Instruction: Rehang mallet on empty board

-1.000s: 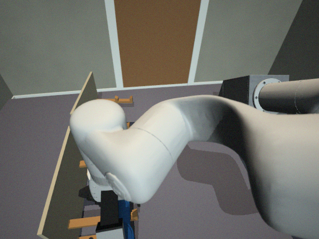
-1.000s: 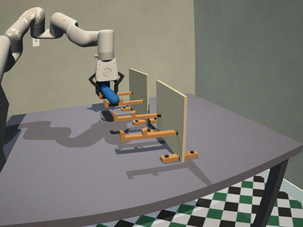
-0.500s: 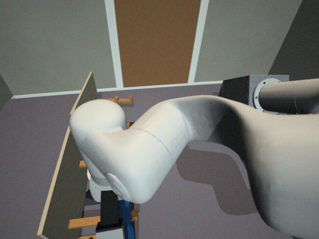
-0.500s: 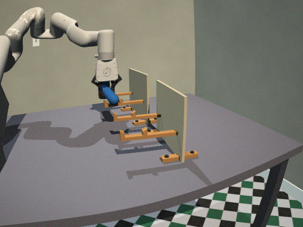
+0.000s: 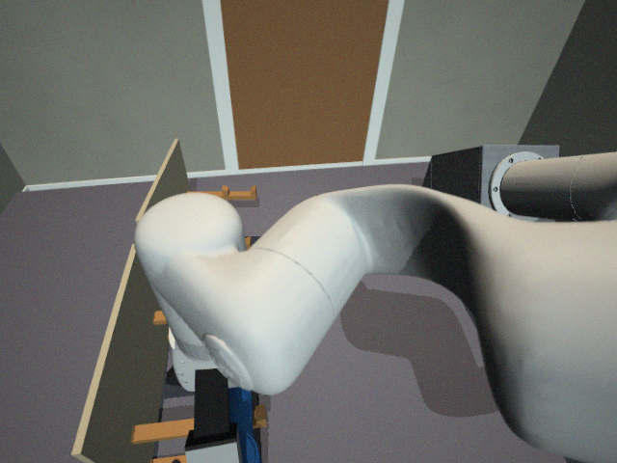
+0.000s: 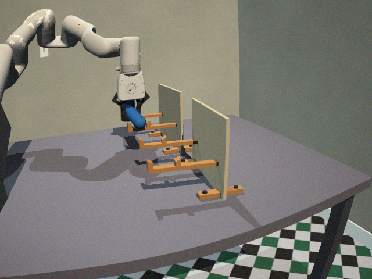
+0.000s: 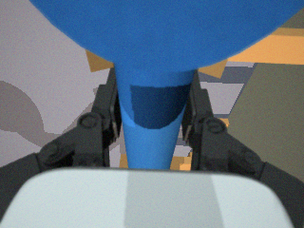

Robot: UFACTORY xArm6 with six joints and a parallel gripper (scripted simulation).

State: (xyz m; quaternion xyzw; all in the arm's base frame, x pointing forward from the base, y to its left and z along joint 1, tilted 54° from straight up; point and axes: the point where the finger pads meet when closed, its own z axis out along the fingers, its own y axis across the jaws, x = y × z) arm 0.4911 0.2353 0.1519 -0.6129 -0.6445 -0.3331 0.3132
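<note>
The blue mallet [image 6: 135,117] lies across the two orange arms [image 6: 152,125] of the far tool board [image 6: 170,107]. My gripper [image 6: 131,108] reaches straight down over it and is shut on its handle. In the wrist view the handle [image 7: 152,133] runs between my two black fingers, and the wide blue head [image 7: 166,28] fills the top. The near tool board [image 6: 210,144] has two empty arms [image 6: 167,143] [image 6: 182,165]. In the top view my arm hides most of the mallet; only a blue strip [image 5: 244,413] shows.
Orange feet with black bolts [image 6: 220,192] hold the boards to the grey table. The robot's base block [image 5: 463,174] stands at the left edge of the exterior view. The table edge [image 6: 270,228] runs along the front right.
</note>
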